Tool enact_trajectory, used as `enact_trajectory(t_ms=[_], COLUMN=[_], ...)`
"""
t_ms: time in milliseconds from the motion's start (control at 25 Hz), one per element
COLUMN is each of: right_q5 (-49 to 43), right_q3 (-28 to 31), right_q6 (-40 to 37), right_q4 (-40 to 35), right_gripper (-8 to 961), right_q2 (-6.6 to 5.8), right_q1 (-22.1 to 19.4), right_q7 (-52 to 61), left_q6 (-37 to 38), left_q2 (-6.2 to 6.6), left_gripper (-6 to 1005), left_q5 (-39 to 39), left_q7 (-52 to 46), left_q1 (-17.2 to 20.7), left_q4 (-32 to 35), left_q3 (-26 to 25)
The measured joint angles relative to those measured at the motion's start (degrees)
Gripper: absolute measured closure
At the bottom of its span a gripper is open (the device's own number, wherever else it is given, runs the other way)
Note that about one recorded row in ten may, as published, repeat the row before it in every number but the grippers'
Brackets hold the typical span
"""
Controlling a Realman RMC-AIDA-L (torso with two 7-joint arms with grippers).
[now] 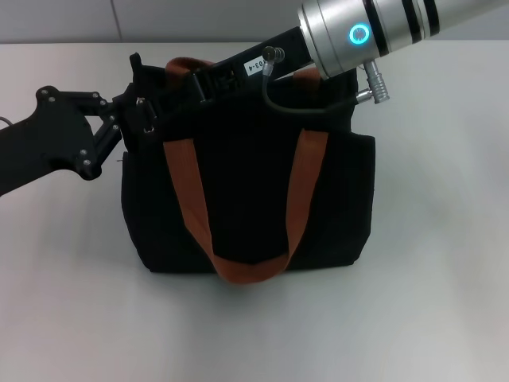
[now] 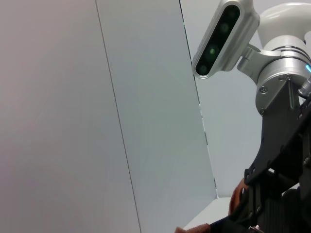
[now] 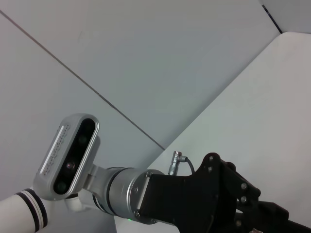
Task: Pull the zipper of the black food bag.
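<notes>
The large boxy black fabric food bag with rust-brown webbing handles (image 1: 248, 199) stands upright on the white table (image 1: 429, 239), near its middle. The left gripper (image 1: 143, 107) sits at the bag's top left corner. The right gripper (image 1: 208, 79) reaches across the bag's top edge from the right. Both grippers lie close together there.

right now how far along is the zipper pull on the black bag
Done: both arms have reached the top edge of the black food bag, which stands upright on the table. In hand: the left gripper is at the bag's left top corner, and the right gripper lies along the top. Left: the zipper itself is hidden, so pull progress can't be judged.
</notes>
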Motion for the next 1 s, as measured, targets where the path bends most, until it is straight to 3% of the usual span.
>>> enact_trajectory(t_ms=[1000], right_q5=[-0.7], right_q3=[-0.9], right_q6=[1.4], right_q4=[-0.9], right_gripper=[499], right_q2=[0.43], right_q1=[-0.3], right_q7=[-1.2], left_q6=[1.6], left_q2=[0.33], left_gripper=[923], left_q5=[-0.1], left_q7=[-2.3], left_q1=[-0.9], left_q4=[0.3], left_q3=[0.0])
